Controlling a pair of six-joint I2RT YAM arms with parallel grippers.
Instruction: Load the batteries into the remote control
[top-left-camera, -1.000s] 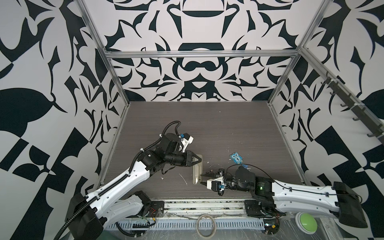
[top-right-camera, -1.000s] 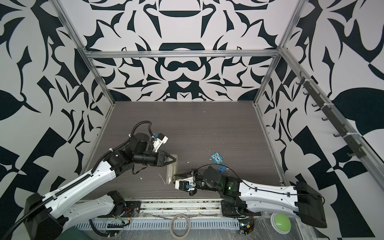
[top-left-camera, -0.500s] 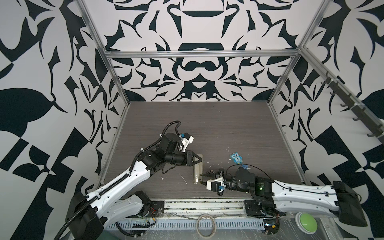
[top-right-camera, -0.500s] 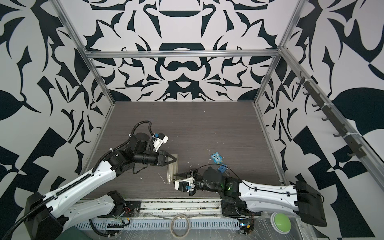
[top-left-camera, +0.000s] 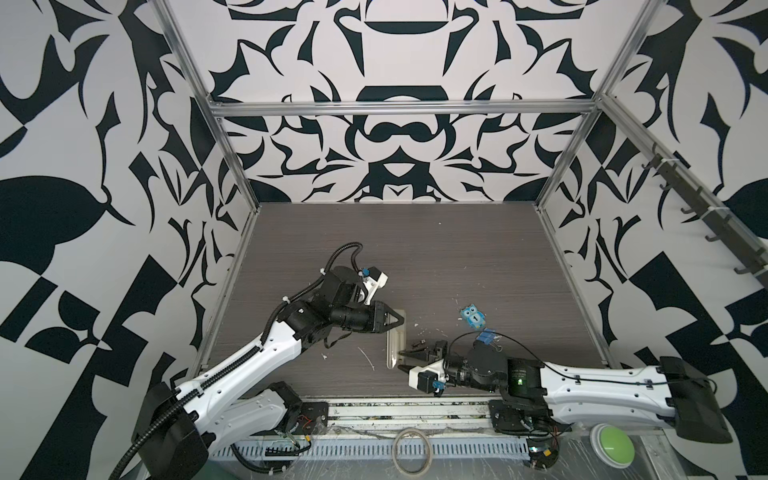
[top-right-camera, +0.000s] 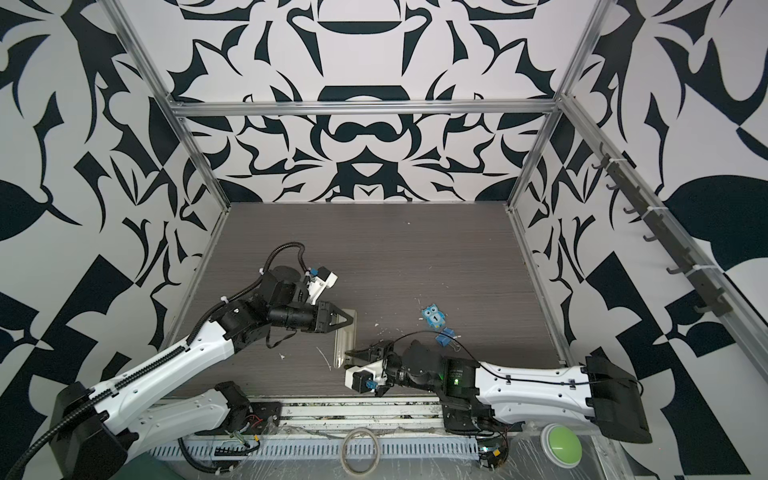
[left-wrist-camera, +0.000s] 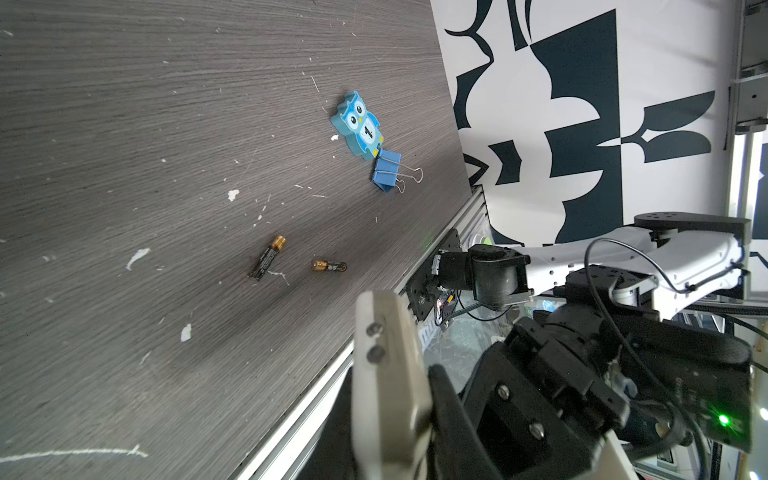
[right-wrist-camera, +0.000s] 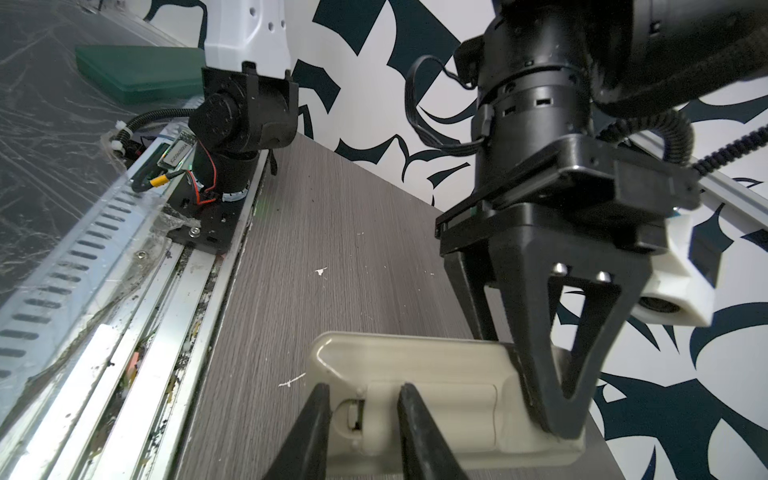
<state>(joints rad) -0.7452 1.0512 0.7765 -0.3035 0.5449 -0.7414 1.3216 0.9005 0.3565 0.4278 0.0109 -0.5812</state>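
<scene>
Remote control (right-wrist-camera: 415, 374) is held up in the air near the table (top-left-camera: 415, 249) front edge, with the left gripper (top-left-camera: 399, 321) clamped on its far end. Right gripper (right-wrist-camera: 362, 388) jaws are apart astride the cover latch (right-wrist-camera: 353, 415), and side load there could twist it out of the clamp. Batteries (left-wrist-camera: 266, 259) lie loose nearby and may roll if bumped.

On the dark wooden table (left-wrist-camera: 124, 124) two cells lie flat and apart: the slanted battery (left-wrist-camera: 268, 257) and the shorter-looking battery (left-wrist-camera: 329, 266), each with one gold end. Beyond them the blue owl (left-wrist-camera: 358, 124) sits just beside a blue binder clip (left-wrist-camera: 386, 170). The remote control (left-wrist-camera: 386, 374) (blurred, beige-grey) fills the foreground, and the black wrist of the right arm (left-wrist-camera: 623, 262) is close beside it. White flecks are scattered around.
</scene>
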